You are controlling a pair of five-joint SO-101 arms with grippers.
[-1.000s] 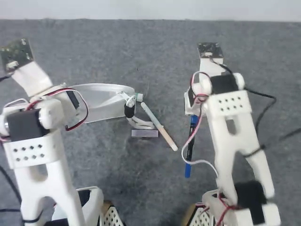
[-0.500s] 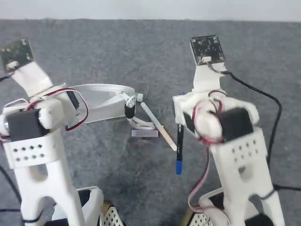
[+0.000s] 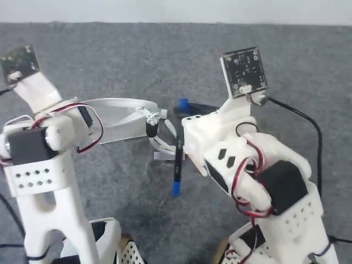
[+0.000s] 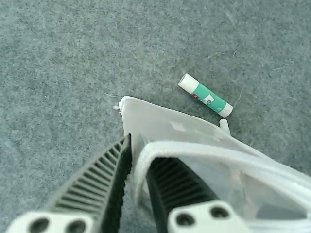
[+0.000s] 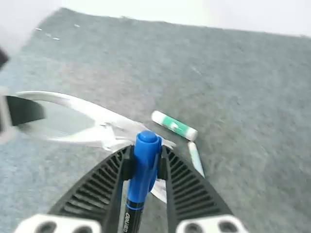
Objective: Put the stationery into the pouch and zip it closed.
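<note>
A translucent white pouch point(image 3: 124, 118) is held up by my left gripper with its mouth open upward. My left gripper point(image 4: 134, 141) is shut on the pouch's rim point(image 4: 194, 148). Just off the mouth lies a green glue stick point(image 4: 205, 95), with a pale pen point(image 5: 196, 158) beside it. A small grey eraser point(image 3: 163, 156) sits close by. My right gripper point(image 5: 146, 151) is shut on a blue-and-black pen point(image 3: 176, 166), which it holds over the eraser and pale pen, near the pouch mouth point(image 5: 73, 116). The right arm hides much of the pale pen in the high view.
Grey carpet point(image 3: 126, 55) covers the table. Both arm bases stand at the near edge. A black cable point(image 3: 311, 124) trails off the right arm. Open carpet lies beyond the pouch and to the far right.
The right arm swung left with the blue pen, from right of the pale pen to over it beside the pouch mouth. The left arm and pouch kept still.
</note>
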